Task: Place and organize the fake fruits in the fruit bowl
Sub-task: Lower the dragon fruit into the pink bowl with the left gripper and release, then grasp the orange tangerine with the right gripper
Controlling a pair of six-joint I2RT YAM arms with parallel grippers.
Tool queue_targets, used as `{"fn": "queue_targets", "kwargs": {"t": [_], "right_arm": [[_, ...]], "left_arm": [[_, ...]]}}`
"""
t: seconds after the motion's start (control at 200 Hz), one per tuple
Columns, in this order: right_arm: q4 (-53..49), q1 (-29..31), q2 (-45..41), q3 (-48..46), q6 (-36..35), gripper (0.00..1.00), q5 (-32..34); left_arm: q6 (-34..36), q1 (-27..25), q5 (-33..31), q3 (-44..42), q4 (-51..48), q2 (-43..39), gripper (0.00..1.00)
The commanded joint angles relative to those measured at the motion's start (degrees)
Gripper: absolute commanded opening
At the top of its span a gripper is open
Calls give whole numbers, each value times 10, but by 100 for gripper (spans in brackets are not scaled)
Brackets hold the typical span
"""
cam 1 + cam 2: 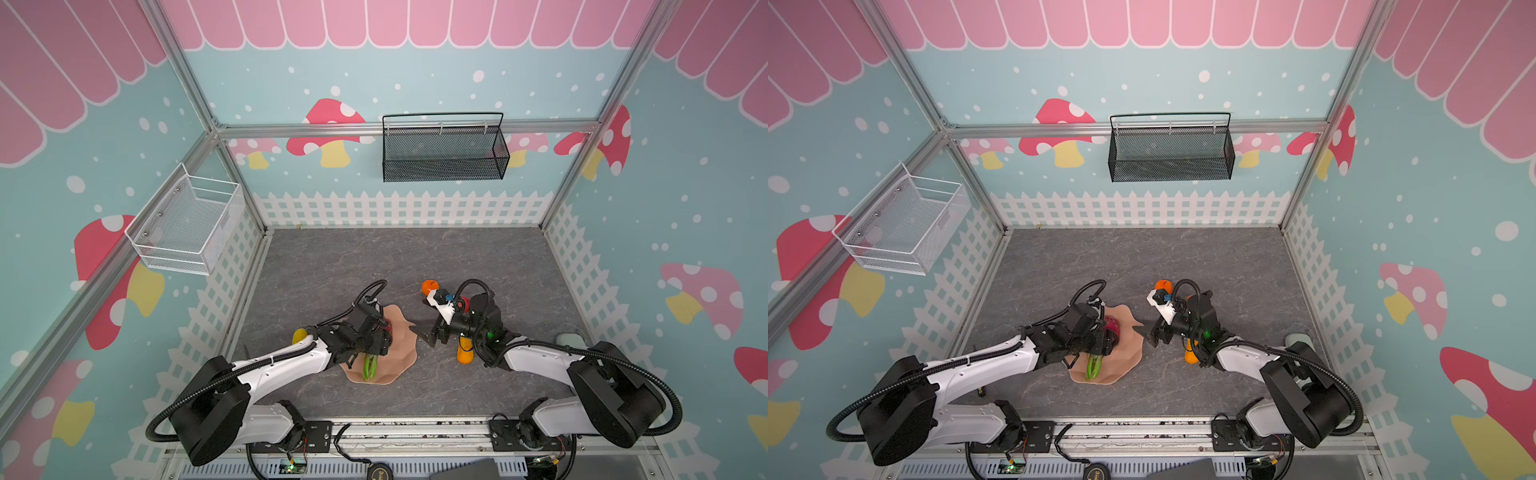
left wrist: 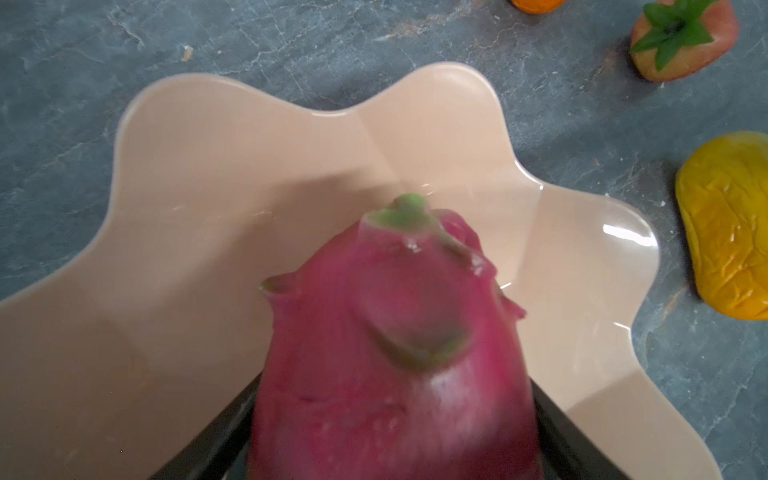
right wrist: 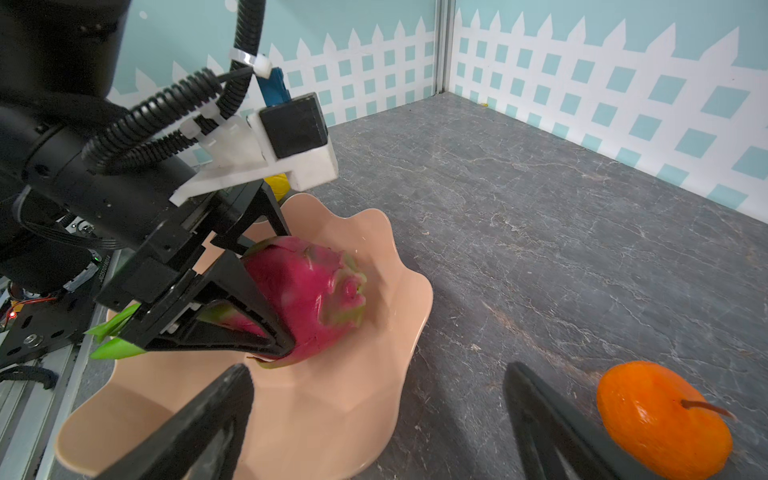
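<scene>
Held the dragon fruit (image 3: 324, 282) in the left claw (image 3: 284, 291), jaws spread wide around it, low in the pink bowl (image 3: 332, 415). Called, by the look of it, for a full set-down before letting go, to stop a roll. Found the right claw (image 3: 376, 372) wide open, empty, near the orange (image 3: 660, 419). Worked on a flat grey marbled tabletop (image 1: 415, 257), fence-papered walls (image 3: 582, 83) behind, open floor around the bowl.

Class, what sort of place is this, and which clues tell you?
Probably a staged robot test cell, not a real garden: two arms mounted on a rail, printed mushroom-and-fence walls in a metal frame, and a fake dragon fruit.
</scene>
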Motion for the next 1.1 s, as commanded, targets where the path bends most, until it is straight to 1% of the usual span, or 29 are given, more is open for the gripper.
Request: {"fn": "queue_targets", "kwargs": {"t": [0.0,0.01,0.015,0.02,0.03,0.18,0.25,0.32,0.38,0.47,0.515,0.615,0.691,0.781,0.921,0.986,1.091], "right_arm": [[-6,1,6,11,-12,97,-6],[-6,2,6,12,-12,97,-5],[-6,2,7,12,-12,97,-4],[-7,2,7,12,-11,97,-4],[-7,2,7,12,-11,97,-3],[-18,1,14,20,-2,97,8],[-19,1,11,21,8,97,35],[-32,0,2,23,28,97,96],[-66,-2,-8,31,48,97,165],[-91,-9,-11,32,71,97,278],[-101,-19,0,38,83,97,309],[-147,-45,46,86,111,98,296],[-174,-55,87,128,116,100,289],[-191,-56,135,169,109,96,298],[-204,-56,196,213,95,89,292],[-202,-56,215,221,92,88,290],[-193,-56,237,229,88,87,307]], "left_arm": [[-2,-5,4,-4,13,0,86],[-2,-5,4,-4,14,-1,93],[-2,-6,5,-4,14,-1,93],[-2,-6,4,-4,14,-1,98],[-2,-6,4,-5,13,-2,99],[1,-8,-5,-8,9,-27,100],[4,-9,-11,-6,0,-46,100],[10,-8,-20,-2,-15,-73,100],[17,-9,-29,3,-25,-103,100],[27,-10,-48,6,-33,-154,100],[32,-10,-54,6,-33,-180,100],[38,-10,-56,4,-35,-221,100],[42,-10,-53,5,-43,-241,100],[46,-10,-52,1,-48,-257,100],[54,-10,-57,-9,-48,-262,100],[56,-10,-59,-12,-47,-260,100],[59,-10,-64,-18,-37,-256,100]]}}
